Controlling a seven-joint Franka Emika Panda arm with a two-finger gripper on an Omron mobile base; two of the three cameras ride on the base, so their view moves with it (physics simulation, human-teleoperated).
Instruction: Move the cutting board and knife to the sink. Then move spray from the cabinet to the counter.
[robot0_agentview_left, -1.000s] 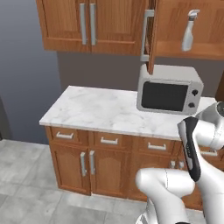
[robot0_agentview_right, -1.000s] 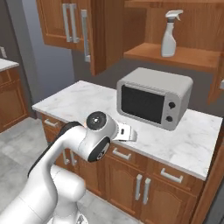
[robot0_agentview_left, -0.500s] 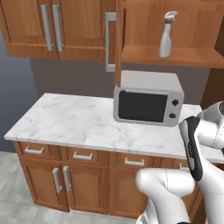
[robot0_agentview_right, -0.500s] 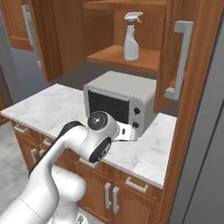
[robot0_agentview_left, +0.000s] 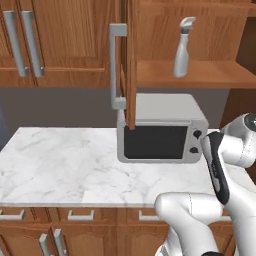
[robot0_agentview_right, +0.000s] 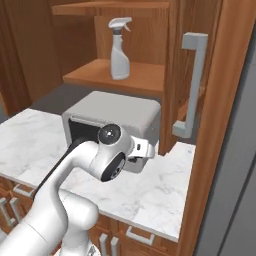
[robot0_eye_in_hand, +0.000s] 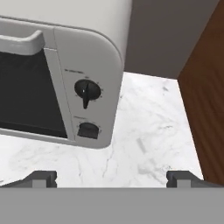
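The spray (robot0_agentview_left: 182, 48) (robot0_agentview_right: 120, 48) stands upright on the lower shelf (robot0_agentview_left: 200, 76) of the open cabinet (robot0_agentview_right: 131, 76), above the microwave. The cabinet door (robot0_agentview_left: 131, 65) hangs wide open with its grey bar handle (robot0_agentview_left: 117, 66) (robot0_agentview_right: 192, 85) facing out. My gripper (robot0_eye_in_hand: 111, 178) is open with nothing between its fingers. It hovers well above the counter (robot0_eye_in_hand: 148, 140) (robot0_agentview_left: 65, 165) (robot0_agentview_right: 150, 187), just right of the microwave's knob panel and well below the spray. The cutting board, the knife and the sink are out of view.
A grey microwave (robot0_agentview_left: 160, 135) (robot0_agentview_right: 115, 116) (robot0_eye_in_hand: 57, 65) sits on the counter under the shelf. A wooden side panel (robot0_eye_in_hand: 209, 109) walls in the counter's right end. Closed upper cabinets (robot0_agentview_left: 55, 40) hang to the left, and drawers (robot0_agentview_left: 80, 215) run below.
The whole picture has shifted: the base has driven right and closer, so microwave, cabinet and spray loom larger. The gripper has stayed open.
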